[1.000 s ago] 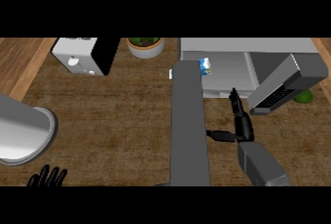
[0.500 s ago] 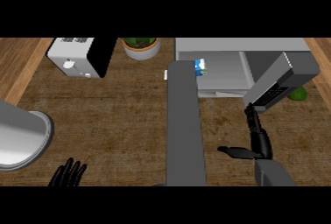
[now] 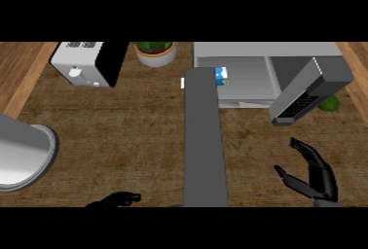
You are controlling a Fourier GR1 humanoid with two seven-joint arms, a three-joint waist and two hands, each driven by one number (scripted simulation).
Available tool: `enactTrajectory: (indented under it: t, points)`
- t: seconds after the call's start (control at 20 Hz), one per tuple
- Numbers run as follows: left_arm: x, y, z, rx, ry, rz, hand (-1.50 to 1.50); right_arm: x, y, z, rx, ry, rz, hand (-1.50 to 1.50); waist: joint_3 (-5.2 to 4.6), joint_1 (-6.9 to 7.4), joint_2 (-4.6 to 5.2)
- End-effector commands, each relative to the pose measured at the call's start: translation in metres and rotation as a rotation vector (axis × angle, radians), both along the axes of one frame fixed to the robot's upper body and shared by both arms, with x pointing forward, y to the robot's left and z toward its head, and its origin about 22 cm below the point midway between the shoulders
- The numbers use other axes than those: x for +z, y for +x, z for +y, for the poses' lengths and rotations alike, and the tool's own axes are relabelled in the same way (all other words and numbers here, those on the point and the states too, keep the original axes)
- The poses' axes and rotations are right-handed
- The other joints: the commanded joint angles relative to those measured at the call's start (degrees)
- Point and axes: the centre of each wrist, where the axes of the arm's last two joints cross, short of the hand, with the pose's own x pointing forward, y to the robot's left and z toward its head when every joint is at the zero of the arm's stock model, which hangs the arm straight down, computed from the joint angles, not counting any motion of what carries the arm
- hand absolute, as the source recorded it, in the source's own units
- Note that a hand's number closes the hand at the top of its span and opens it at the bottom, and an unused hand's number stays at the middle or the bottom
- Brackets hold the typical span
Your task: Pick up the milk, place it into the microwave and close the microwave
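Head view: milk [image 3: 222, 76] inside microwave [image 3: 248, 87].

Counter [image 3: 129, 136] — dark wood-grain. Toaster [image 3: 86, 63] at rear left; potted plant [image 3: 155, 52] just beside it; lime [image 3: 329, 103] far right.

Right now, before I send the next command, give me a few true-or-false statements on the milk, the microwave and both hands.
1. The milk carton sits inside the microwave. True.
2. The microwave door is shut. False: it stands open, swung out to the front.
3. The right hand holds the milk carton. False: it is open and holds nothing.
4. The left hand shows at the view's lower edge, fingers curled. True.
5. A potted plant stands between the toaster and the microwave. True.
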Motion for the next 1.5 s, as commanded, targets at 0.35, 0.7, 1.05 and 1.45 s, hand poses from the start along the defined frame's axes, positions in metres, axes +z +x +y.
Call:
enactTrajectory:
  t: [0.35,0.7,1.05,1.45]
  points:
    - [-0.011,0.038,-0.060,-0.033,0.080,0.005,1.50,0.012,-0.054,-0.060,-0.087,0.078,-0.067,-1.50,0.03,0.52,0.13]
    - [-0.011,0.101,-0.074,-0.124,0.234,-0.043,1.50,0.024,-0.070,-0.089,-0.075,0.099,-0.072,-1.50,0.05,-0.11,0.20]
    - [-0.035,0.100,-0.124,-0.443,0.411,0.116,1.50,0.027,-0.084,-0.100,-0.053,0.096,-0.082,-1.50,0.13,-0.91,0.39]
    - [-0.050,0.096,-0.171,-0.524,0.474,0.072,1.50,0.044,-0.058,-0.097,0.024,0.086,-0.131,-1.50,-0.05,-2.37,0.58]
